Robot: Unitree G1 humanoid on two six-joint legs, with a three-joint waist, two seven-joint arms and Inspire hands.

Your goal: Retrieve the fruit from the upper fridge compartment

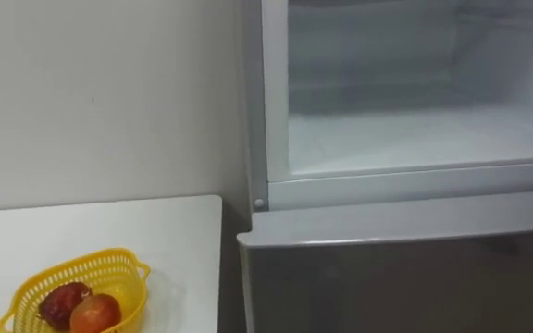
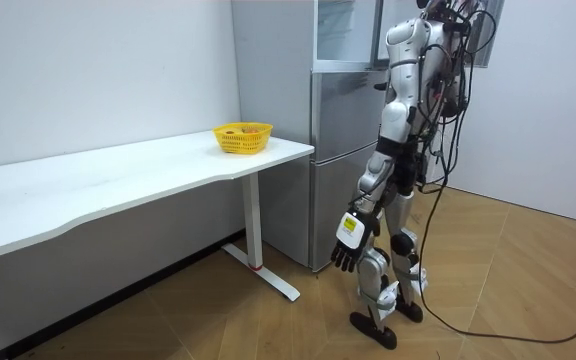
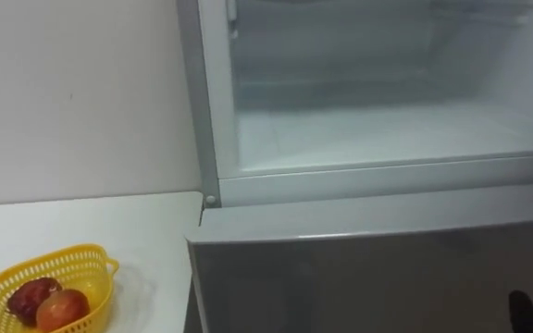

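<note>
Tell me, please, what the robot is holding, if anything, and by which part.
The left hand hangs open and empty at the robot's side. Of the right hand just a dark edge shows, so its hold cannot be told.

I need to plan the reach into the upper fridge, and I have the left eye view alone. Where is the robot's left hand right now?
Observer: In the room view the left hand hangs low beside the robot's thigh, fingers relaxed, holding nothing.
Operator: How does the robot stand relative to the fridge?
Observer: It stands upright on the wooden floor, close in front of the fridge and facing it.
</note>
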